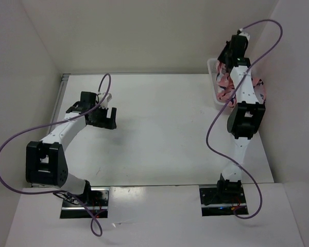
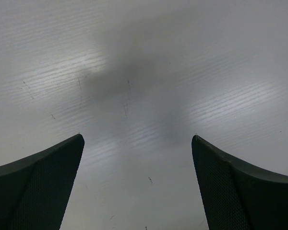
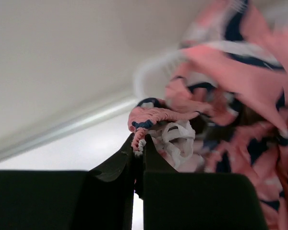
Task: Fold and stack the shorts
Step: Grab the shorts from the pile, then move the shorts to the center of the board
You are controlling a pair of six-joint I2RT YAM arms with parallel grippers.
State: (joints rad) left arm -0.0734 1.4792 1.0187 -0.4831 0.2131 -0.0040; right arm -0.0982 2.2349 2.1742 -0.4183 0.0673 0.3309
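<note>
Left gripper (image 2: 137, 139): jaws wide apart above the white table (image 2: 134, 57).
Right gripper (image 3: 138, 143): jaws clamped on the gathered edge of the soft coral-pink whale-print fabric shorts (image 3: 240, 91).
White plastic mesh basket (image 1: 213, 77): around the shorts.

No readable text.
No lettering, label, brand, number or sign can be made out in any view.

Bare table (image 1: 159, 128) lies open between the 2 arms, and only its surface shows between the spread jaws of the left gripper (image 2: 138, 137). The far right corner is crowded. The basket (image 1: 213, 77) (white mesh, near the right wall (image 1: 293, 103)) is heaped with shorts (image 3: 230, 91), and the right gripper (image 3: 138, 148) pinches a fold. The left wall (image 1: 26, 77) hems the other side.
</note>
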